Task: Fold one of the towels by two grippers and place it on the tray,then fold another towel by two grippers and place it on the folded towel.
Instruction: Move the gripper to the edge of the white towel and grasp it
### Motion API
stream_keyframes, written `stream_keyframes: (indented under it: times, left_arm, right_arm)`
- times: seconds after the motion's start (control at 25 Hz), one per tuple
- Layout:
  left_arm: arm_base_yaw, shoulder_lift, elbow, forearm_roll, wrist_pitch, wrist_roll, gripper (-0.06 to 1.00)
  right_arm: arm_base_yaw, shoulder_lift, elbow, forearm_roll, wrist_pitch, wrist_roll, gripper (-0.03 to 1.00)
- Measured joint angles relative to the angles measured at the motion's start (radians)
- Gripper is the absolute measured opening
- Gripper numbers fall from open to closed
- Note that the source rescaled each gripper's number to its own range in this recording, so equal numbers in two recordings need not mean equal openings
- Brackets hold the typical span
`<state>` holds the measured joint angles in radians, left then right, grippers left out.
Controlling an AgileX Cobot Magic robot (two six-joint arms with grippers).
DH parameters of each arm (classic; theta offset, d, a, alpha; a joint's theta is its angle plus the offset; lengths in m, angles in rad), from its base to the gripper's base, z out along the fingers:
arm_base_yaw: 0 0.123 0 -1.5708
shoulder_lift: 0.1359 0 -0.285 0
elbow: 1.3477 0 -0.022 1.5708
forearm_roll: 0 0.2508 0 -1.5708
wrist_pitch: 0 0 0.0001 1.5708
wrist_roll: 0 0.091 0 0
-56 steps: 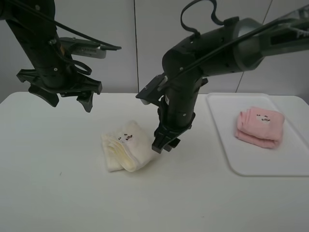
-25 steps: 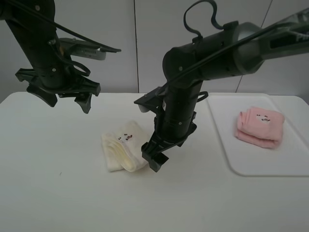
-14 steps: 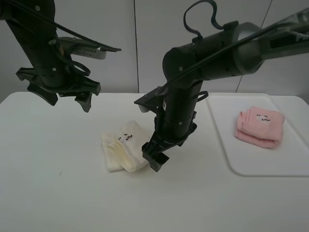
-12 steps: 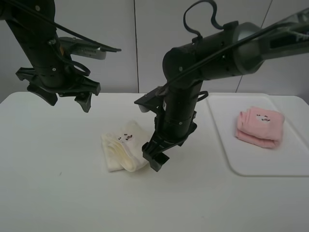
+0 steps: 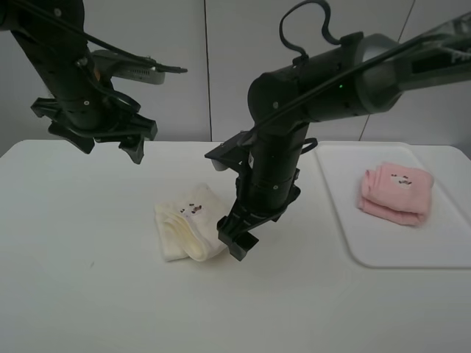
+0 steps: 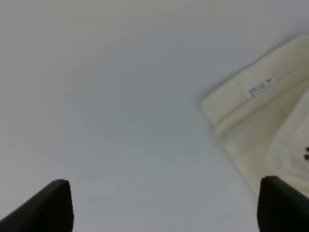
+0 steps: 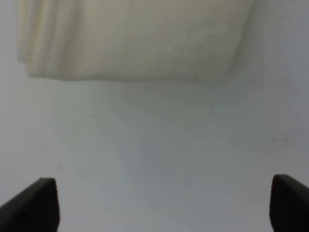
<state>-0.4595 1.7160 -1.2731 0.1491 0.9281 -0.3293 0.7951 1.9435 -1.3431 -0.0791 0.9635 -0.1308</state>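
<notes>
The cream-white towel (image 5: 188, 222) lies in a layered bundle on the table, dark mark facing up. My right gripper (image 5: 235, 243) stands open, low beside the bundle's right edge and not holding it. In the right wrist view the cream-white towel (image 7: 135, 38) lies just beyond the open right gripper (image 7: 161, 205). My left gripper (image 5: 109, 149) hangs open, high above the table's back left. The left wrist view shows the left gripper (image 6: 166, 212) over bare table, with the cream-white towel (image 6: 270, 121) off to one side. The pink towel (image 5: 396, 193) rests folded on the white tray (image 5: 383, 250).
The tray sits at the table's right edge. A white wall with panel seams stands behind the white table (image 5: 96, 294). The right arm (image 5: 324, 81) reaches across the middle from the upper right.
The right gripper came down and left to the cream towel's right edge, then held still for the last second. The left arm has just shifted slightly to the right.
</notes>
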Motion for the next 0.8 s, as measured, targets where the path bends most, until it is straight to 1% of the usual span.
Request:
stream_keyframes:
  times: [0.04,0.12,0.2,0.32,0.44,0.56,0.64,0.8]
  left_arm:
    - [0.0,-0.004,-0.005,0.0,0.019,-0.002,0.93]
    - [0.0,-0.038,-0.007,0.005,0.093,-0.014,0.93]
    - [0.0,-0.108,-0.007,0.032,0.156,-0.035,0.93]
    - [-0.019,-0.282,-0.007,0.066,0.225,-0.054,0.93]
    - [-0.081,-0.497,0.011,0.071,0.268,-0.063,0.93]
    - [-0.144,-0.696,0.09,0.072,0.277,-0.081,0.93]
    - [-0.169,-0.827,0.172,0.072,0.283,-0.09,0.93]
    - [-0.179,-1.109,0.358,0.074,0.29,-0.089,0.93]
  right_arm:
    - [0.0,0.0,0.0,0.0,0.0,0.0,0.92]
    - [0.0,0.0,0.0,-0.001,0.0,0.0,0.92]
    - [0.0,0.0,0.0,-0.008,0.0,0.0,0.92]
    - [0.0,0.0,0.0,-0.013,0.0,0.0,0.92]
    - [0.0,0.0,0.0,-0.02,0.003,0.0,0.92]
    - [0.0,0.0,0.0,-0.024,0.016,0.0,0.92]
    - [0.0,0.0,0.0,-0.024,0.023,0.0,0.92]
    - [0.0,0.0,0.0,-0.025,0.025,0.0,0.92]
